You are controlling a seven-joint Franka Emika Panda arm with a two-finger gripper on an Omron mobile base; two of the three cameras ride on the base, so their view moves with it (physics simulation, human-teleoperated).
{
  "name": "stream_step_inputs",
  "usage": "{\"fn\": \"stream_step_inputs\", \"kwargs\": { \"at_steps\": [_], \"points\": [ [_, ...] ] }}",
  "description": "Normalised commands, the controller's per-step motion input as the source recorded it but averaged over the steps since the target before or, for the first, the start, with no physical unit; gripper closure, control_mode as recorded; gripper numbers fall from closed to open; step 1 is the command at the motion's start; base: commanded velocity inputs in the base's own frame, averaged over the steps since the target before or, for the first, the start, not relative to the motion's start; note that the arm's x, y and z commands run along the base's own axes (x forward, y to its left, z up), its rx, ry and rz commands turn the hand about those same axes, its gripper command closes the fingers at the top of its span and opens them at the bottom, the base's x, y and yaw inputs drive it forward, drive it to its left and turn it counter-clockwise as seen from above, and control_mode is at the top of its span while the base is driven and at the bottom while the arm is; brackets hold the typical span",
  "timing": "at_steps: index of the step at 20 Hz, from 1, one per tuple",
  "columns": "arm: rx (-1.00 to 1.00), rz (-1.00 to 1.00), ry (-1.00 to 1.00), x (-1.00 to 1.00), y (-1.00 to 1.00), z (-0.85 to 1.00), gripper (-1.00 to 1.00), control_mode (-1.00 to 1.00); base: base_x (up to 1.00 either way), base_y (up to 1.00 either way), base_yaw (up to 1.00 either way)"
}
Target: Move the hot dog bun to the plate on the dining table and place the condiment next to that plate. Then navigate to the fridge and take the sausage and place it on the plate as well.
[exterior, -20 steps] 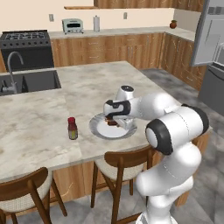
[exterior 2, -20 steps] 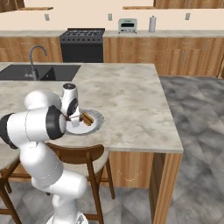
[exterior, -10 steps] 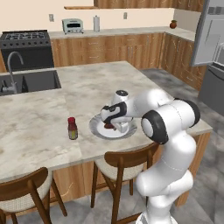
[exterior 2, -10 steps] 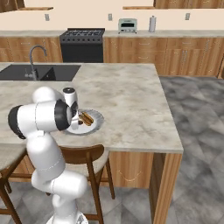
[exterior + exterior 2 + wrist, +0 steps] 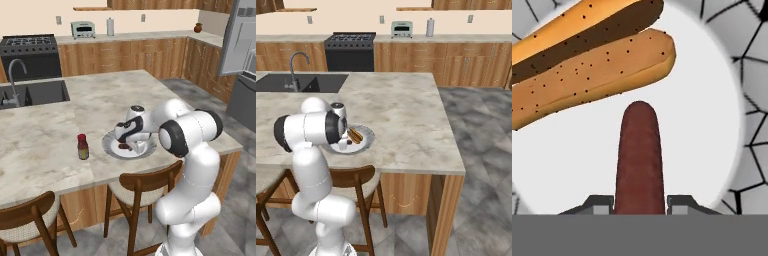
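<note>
In the left base view the gripper (image 5: 126, 145) hung low over the plate (image 5: 111, 147) near the dining table's (image 5: 45, 135) front edge, the condiment (image 5: 83, 146) just beside the plate. In the right base view the hot dog bun (image 5: 355, 135) lay on the plate's far half (free marble all around). In the hand view the fingers (image 5: 598, 203) were closed on the sausage (image 5: 639, 160), its long axis pointing at the bun's side, bare plate between them.
</note>
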Motion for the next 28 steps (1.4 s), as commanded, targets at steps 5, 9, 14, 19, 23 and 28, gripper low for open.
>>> {"fn": "stream_step_inputs", "kwargs": {
  "at_steps": [5, 9, 14, 19, 23, 28],
  "points": [
    [0.00, -0.01, 0.00, 0.03, 0.01, -0.31, -1.00, -1.00, 0.00, 0.00, 0.00],
    [0.00, -0.01, 0.00, 0.00, -0.01, 0.04, -1.00, -1.00, 0.00, 0.00, 0.00],
    [0.00, 0.00, 0.00, 0.00, -0.14, 0.52, -1.00, -1.00, 0.00, 0.00, 0.00],
    [0.00, 0.00, 0.00, 0.00, -0.20, 0.61, -1.00, -1.00, 0.00, 0.00, 0.00],
    [0.00, 0.00, 0.00, -0.15, -0.16, 0.48, -1.00, -1.00, 0.00, 0.00, 0.00],
    [0.00, 0.00, 0.00, -0.51, -0.05, 0.33, -1.00, -1.00, 0.00, 0.00, 0.00]
  ]
}}
